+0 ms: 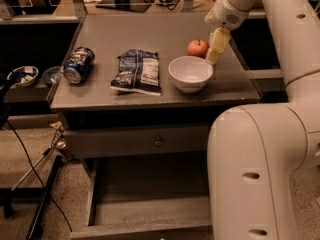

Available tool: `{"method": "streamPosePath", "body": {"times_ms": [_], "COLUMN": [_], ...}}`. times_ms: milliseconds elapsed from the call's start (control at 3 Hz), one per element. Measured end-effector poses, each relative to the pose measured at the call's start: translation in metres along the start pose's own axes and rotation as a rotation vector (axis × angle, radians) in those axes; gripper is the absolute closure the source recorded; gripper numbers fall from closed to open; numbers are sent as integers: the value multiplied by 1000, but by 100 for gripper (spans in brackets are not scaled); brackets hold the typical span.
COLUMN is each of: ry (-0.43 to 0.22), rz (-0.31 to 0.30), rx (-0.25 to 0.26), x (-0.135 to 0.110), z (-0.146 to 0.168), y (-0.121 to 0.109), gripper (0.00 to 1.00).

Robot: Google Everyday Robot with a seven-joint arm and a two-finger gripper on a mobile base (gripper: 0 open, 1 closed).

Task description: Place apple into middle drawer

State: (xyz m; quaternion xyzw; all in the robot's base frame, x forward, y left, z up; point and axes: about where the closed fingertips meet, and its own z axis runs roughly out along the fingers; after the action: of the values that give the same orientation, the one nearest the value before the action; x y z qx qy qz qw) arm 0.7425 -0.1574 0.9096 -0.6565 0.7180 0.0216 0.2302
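Note:
The apple, small and red-orange, sits on the grey cabinet top just behind the white bowl. My gripper hangs from the white arm at the upper right, pointing down, right beside the apple on its right side and close to touching it. The middle drawer stands pulled out low at the front, a shallow grey box with a bare floor, well below and left of the gripper.
A blue chip bag and a tipped soda can lie left of the bowl. A shut drawer front with a round knob sits above the pulled-out drawer. The robot's white body fills the lower right. Cables and a stand lie on the floor at left.

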Motion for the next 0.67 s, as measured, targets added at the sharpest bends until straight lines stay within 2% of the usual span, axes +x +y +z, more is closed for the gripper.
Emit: {"method": "streamPosePath", "body": {"times_ms": [333,667], "ry": [-10,-20], "rz": [0,29], "rx": [24,35], "x": [-3,2], "z": [3,1], "y": [-7,-11], "gripper": [0,0]}}
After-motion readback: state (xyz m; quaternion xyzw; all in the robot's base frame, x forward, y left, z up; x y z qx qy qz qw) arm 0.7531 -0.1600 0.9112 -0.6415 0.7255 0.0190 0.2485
